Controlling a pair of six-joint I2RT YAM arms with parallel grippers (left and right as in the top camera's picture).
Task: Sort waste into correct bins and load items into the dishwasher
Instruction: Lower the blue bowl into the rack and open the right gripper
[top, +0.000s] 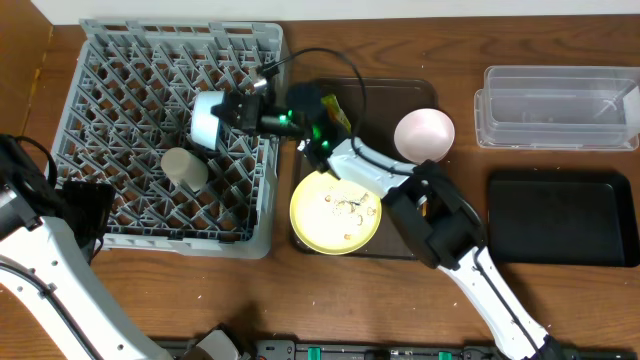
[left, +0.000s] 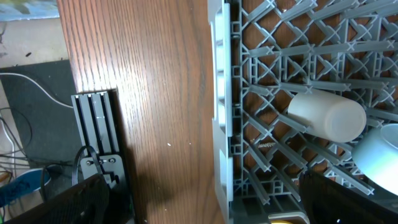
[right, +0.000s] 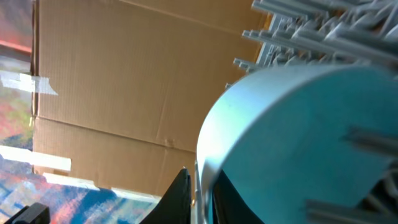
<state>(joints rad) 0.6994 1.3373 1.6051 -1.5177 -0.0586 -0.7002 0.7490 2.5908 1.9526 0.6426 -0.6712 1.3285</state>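
The right gripper (top: 228, 112) is clamped on the rim of the light blue bowl (top: 207, 118), held tilted over the pegs inside the grey dish rack (top: 180, 244), near the cream cup (top: 185, 168) lying on its side. The left gripper (left: 208, 208), jaws apart, hovers at the rack's outer wall, bare table (left: 143, 93) alongside. The yellow plate (top: 335, 225) rests on the brown tray (top: 400, 95)

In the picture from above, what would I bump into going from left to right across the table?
grey dish rack → yellow plate → pinkish-white bowl → clear tub
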